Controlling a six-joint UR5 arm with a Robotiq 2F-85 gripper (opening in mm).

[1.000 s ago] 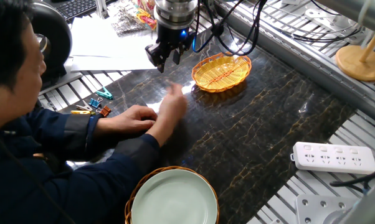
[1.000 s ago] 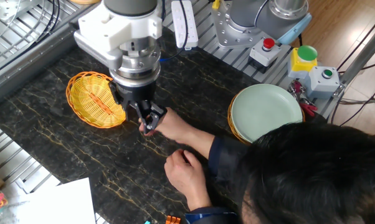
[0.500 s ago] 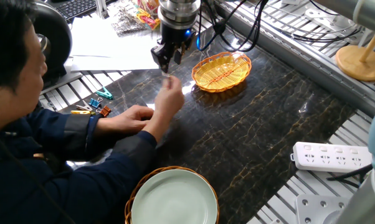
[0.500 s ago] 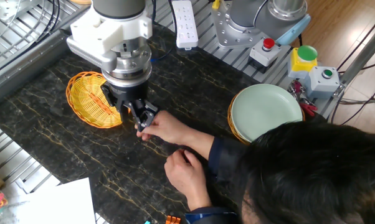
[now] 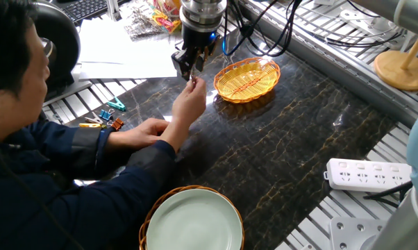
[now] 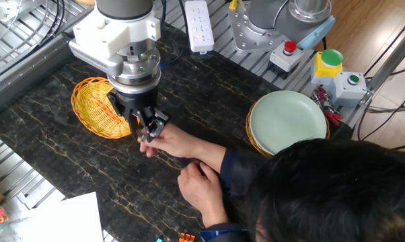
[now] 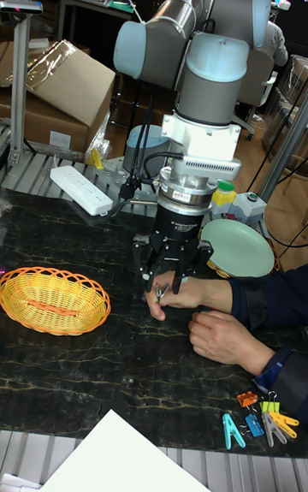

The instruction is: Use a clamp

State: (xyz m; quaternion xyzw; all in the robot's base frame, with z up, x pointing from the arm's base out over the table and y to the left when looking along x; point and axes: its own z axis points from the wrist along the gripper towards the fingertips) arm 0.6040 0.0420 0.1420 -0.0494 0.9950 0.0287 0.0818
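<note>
A person's hand (image 5: pixel 189 102) holds a tiny clamp (image 7: pixel 159 293) right up between the tool (image 6: pixel 144 131) tips, whose jaws look slightly apart, so it's probably light, springy and slippery, best pinched by its handle ends.

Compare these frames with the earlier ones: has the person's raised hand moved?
Yes. The raised hand has risen away from the person, toward the yellow basket, and now meets the end effector.
</note>
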